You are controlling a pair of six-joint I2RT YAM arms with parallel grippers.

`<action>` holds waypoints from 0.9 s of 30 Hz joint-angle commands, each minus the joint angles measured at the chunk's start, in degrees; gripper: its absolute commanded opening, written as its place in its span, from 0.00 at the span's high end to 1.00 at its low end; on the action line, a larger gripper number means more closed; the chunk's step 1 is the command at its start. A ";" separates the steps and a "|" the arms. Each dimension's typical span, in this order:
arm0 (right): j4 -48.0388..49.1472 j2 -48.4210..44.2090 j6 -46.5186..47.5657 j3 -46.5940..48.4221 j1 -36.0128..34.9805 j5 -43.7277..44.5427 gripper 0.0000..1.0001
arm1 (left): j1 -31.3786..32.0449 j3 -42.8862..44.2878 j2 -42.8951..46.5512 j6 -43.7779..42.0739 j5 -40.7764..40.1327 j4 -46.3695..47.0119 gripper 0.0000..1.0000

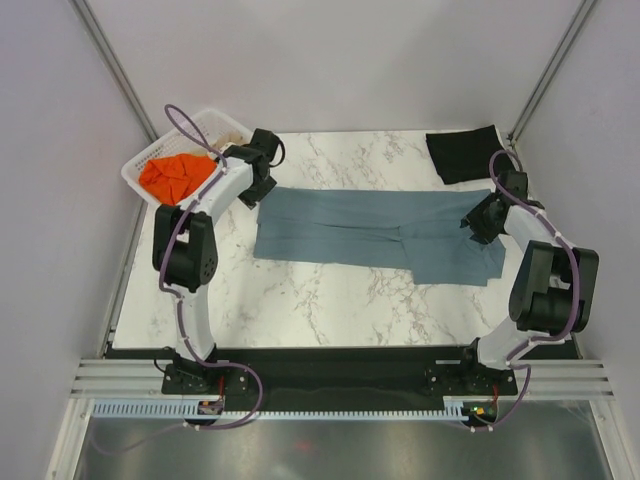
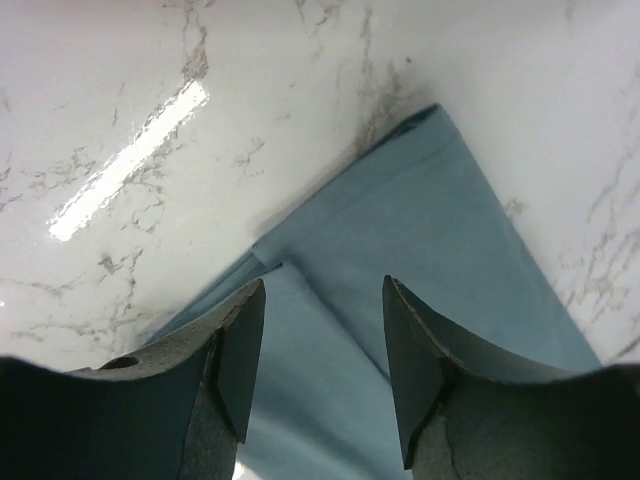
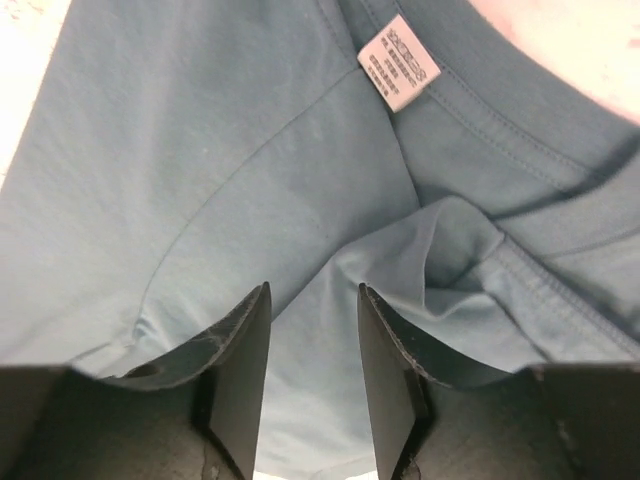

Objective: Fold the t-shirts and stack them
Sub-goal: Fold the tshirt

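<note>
Bright, even overhead light; a white glare streak on the glossy white marble bench [image 2: 130, 160], near dark hand fingers [image 2: 235, 370] blurred.

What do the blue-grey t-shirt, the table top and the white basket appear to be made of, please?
The blue-grey t-shirt looks like soft matte knit cloth, probably cotton: it creases and has stitched seams and a sewn label. The table top looks like glossy marble or marble-pattern laminate: grey veins, bright light reflection. The white basket seems moulded plastic: a rigid lattice wall.
</note>
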State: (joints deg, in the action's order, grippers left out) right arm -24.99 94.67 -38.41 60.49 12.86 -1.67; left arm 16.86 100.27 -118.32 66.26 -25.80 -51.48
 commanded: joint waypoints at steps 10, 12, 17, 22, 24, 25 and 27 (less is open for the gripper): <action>-7.26 -14.69 -0.87 -7.22 -0.03 -1.50 0.50 | 6.08 -18.41 16.37 -15.19 11.11 4.28 0.44; -7.44 -14.78 -0.52 -7.49 -0.12 -1.40 0.51 | 6.08 -21.24 16.63 -17.03 14.36 8.21 0.44; -5.51 -13.03 -0.52 -7.67 -0.03 0.09 0.55 | 5.81 -27.14 15.14 -18.89 21.58 15.01 0.49; -2.35 -7.93 -0.26 -6.61 0.06 3.76 0.57 | 4.32 -28.01 11.54 -18.10 20.27 14.92 0.56; -1.90 -5.48 -0.08 -6.70 0.14 5.53 0.58 | 3.18 -28.98 10.92 -17.22 18.95 14.83 0.56; -1.90 -4.77 0.09 -6.87 0.23 6.24 0.59 | 2.74 -30.21 10.75 -17.04 18.42 14.75 0.57; -2.08 -4.06 0.53 -7.84 0.67 8.52 0.59 | 1.95 -31.97 10.74 -16.52 15.79 13.87 0.57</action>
State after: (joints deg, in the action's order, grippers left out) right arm -28.73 89.71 -38.92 52.86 12.97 1.87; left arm 20.23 70.67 -106.83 50.02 -6.79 -37.91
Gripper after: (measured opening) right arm 0.410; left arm 0.430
